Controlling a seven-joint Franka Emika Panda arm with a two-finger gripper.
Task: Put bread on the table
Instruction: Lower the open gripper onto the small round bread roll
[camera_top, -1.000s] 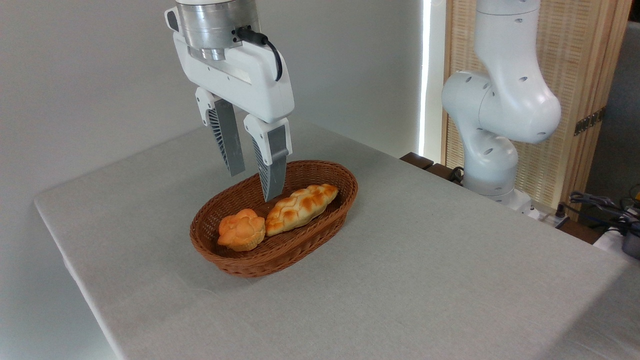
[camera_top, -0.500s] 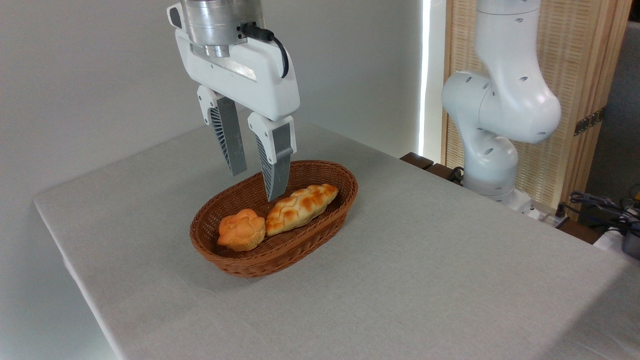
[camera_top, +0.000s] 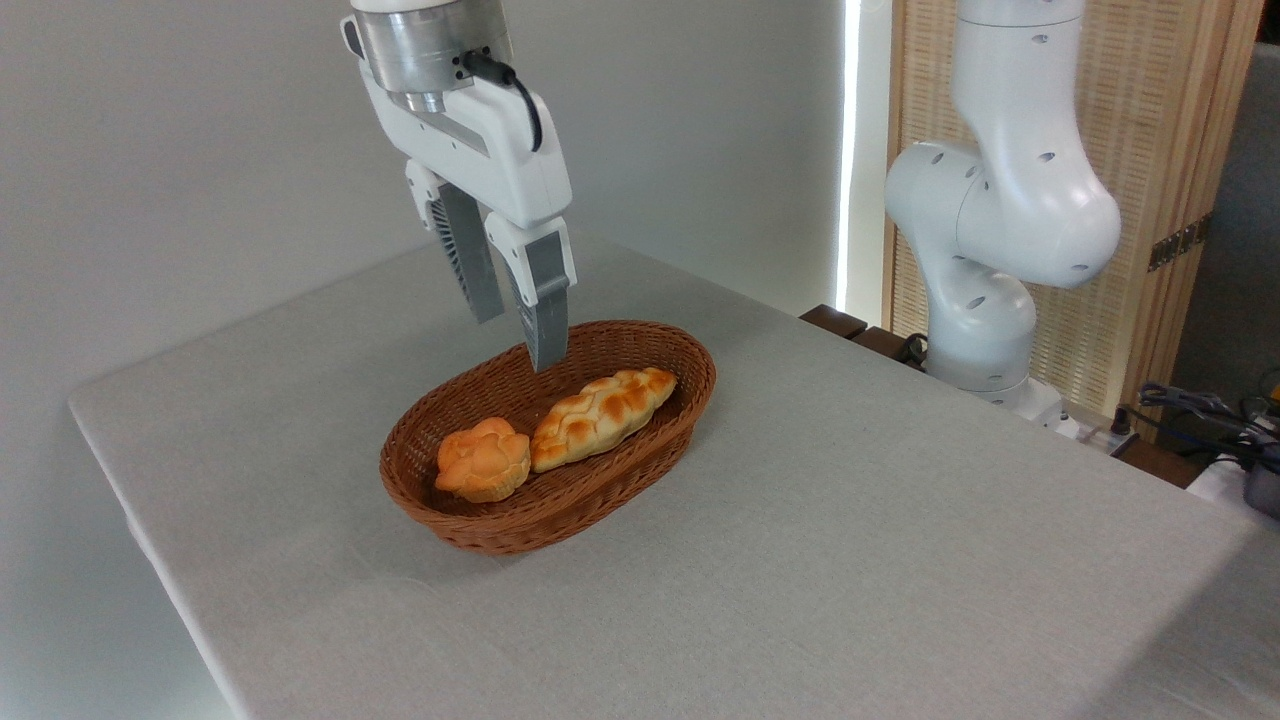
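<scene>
Bread (camera_top: 484, 460) lies at the near left end of the wicker basket (camera_top: 640, 345), touching the braided loaf (camera_top: 603, 404).
It looks light and a little soft, with a lobed top; I would take it gently by its round sides. Gripper (camera_top: 512, 335) hangs above the basket's far side, fingers apart, empty; table (camera_top: 850, 520) is bare around.

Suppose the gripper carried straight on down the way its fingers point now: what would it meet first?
Most likely the wicker basket, near its back rim or inside floor behind the braided loaf. The open gripper hangs above that end, not over the bread. Depth is uncertain from one view.
</scene>
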